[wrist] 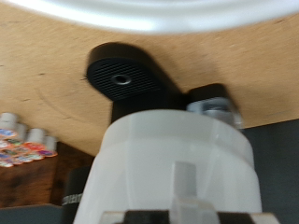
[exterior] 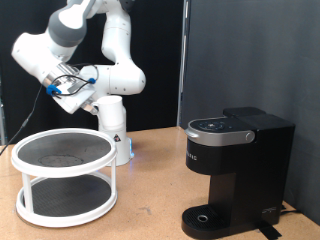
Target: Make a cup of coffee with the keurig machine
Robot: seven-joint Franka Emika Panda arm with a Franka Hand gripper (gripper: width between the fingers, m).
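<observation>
The keurig machine (exterior: 238, 168) is a tall black box with a rounded lid and a round drip base. It stands on the wooden table at the exterior view's right with its lid down. The wrist view shows its grilled drip base (wrist: 122, 77) beyond the white cup in my gripper (wrist: 177, 168). My gripper (exterior: 66, 86) hangs high at the exterior view's upper left, above the white rack and far from the machine. The cup's handle is between its fingers. The cup is in view.
A white two-tier round rack (exterior: 64, 176) with dark mesh shelves stands at the exterior view's left; its rim (wrist: 149, 19) shows in the wrist view. The robot's white base (exterior: 115, 130) stands behind it. Small colourful items (wrist: 19, 145) lie at the wrist picture's edge.
</observation>
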